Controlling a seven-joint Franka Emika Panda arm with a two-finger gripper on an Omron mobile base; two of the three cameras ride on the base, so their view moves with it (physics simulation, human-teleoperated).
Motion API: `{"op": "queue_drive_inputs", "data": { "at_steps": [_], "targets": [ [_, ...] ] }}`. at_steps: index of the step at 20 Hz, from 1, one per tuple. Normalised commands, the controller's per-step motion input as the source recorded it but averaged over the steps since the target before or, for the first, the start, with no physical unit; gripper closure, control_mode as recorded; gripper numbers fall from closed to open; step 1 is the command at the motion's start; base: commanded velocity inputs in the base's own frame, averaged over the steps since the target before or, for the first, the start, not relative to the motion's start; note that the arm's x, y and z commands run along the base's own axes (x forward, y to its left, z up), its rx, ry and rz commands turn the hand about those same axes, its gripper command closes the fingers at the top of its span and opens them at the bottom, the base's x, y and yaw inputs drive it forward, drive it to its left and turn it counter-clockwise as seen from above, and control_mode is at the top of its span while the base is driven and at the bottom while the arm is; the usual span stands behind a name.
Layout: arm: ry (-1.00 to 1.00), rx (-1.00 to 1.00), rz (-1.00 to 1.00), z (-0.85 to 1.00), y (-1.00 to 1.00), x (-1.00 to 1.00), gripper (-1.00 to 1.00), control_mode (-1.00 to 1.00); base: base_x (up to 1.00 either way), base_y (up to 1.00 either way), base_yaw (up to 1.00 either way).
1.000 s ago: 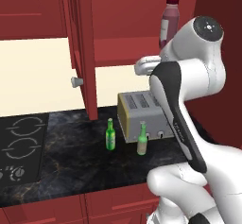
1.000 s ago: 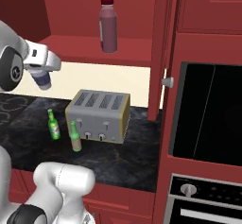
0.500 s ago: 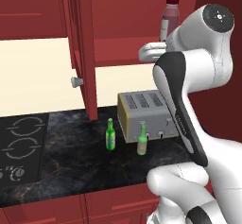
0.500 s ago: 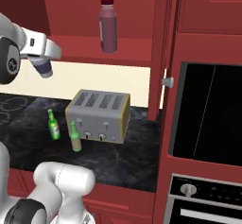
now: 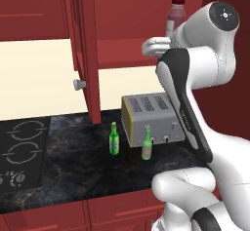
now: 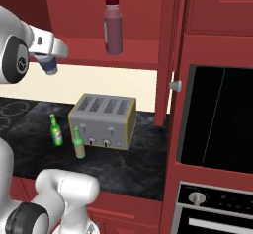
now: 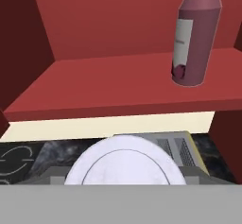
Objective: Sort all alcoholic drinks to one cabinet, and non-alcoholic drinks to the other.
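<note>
The white lidded cup (image 7: 124, 161) sits tilted in the gripper (image 6: 48, 65), jaws spread wide around it, its round lid showing at six o'clock in the hand view. The open cabinet shelf (image 7: 118, 83) lies just ahead and slightly above. On it, at one o'clock, stands the juice bottle (image 7: 194, 34), long axis vertical, cap up. I judge the cup belongs beside it.
</note>
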Motion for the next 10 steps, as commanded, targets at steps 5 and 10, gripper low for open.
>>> {"op": "queue_drive_inputs", "data": {
  "at_steps": [5, 10],
  "targets": [
    [-0.06, 0.01, -0.01, 0.16, 0.0, 0.21, 1.0, -1.0, 0.0, 0.0, 0.0],
    [-0.04, 0.01, -0.01, 0.07, 0.0, 0.26, 1.0, -1.0, 0.0, 0.0, 0.0]
  ]
}}
